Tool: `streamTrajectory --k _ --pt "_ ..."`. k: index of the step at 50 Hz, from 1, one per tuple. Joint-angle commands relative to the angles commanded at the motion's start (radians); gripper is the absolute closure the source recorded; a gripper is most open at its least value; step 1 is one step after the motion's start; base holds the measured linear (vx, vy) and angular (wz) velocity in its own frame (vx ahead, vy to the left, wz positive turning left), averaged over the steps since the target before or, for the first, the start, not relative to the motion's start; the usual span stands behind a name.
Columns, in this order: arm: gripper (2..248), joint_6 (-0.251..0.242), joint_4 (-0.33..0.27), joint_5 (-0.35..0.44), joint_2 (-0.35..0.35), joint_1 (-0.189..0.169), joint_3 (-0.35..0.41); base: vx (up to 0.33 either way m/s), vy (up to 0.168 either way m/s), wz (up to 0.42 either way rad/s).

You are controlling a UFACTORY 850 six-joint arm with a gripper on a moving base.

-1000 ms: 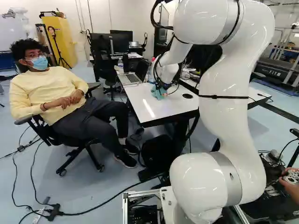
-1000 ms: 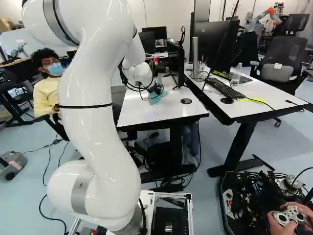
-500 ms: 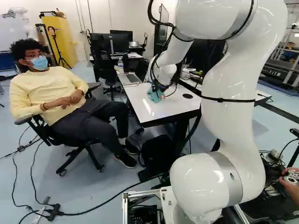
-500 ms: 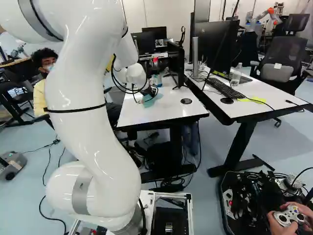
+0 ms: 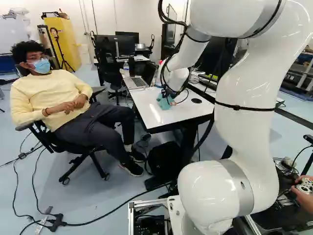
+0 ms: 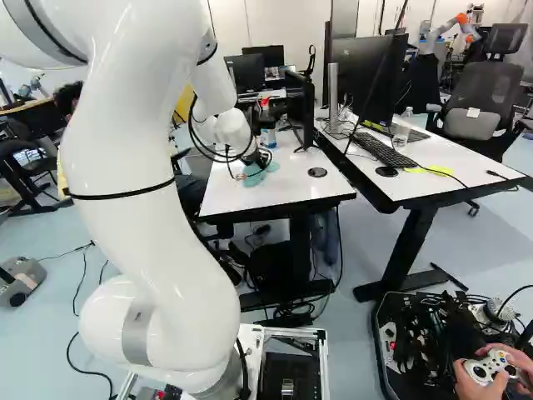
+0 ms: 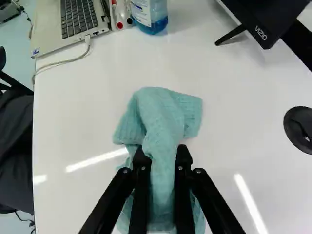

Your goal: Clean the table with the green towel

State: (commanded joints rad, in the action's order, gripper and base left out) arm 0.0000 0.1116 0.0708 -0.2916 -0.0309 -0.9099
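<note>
My gripper (image 5: 169, 93) is low over the white table (image 5: 168, 118), nearer its front edge than the laptop, with the green towel (image 5: 163, 102) bunched beneath it. The wrist view has the gripper (image 7: 163, 152) shut on the towel (image 7: 163, 114), pinching a thick fold between its two black fingers. Ahead of the fingers, the cloth spreads in loose folds on the tabletop (image 7: 78, 122); more of it shows between and under them. The orange pads are hidden by the cloth.
A laptop (image 7: 80, 17), markers and a blue-liquid bottle (image 7: 150, 14) stand at the table's far side. A monitor (image 7: 268, 19) and round black grommet (image 7: 300, 129) lie beyond the towel's other side. A seated person (image 5: 54, 98) is beside the table.
The arm has drawn back somewhat toward the base, carrying the towel across the tabletop toward the table's front edge. The base has stayed put, and the gripper has kept its hold.
</note>
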Motion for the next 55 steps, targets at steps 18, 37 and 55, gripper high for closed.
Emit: streamTrajectory --k 18,37,55 --pt "196 0.000 0.000 0.000 -0.039 -0.050 -0.048 0.000 0.000 0.000" --pt "196 0.000 0.000 0.000 -0.119 -0.057 -0.148 0.000 0.000 0.000" --pt "196 0.000 0.000 0.000 -0.192 -0.052 -0.243 0.000 0.000 0.000"
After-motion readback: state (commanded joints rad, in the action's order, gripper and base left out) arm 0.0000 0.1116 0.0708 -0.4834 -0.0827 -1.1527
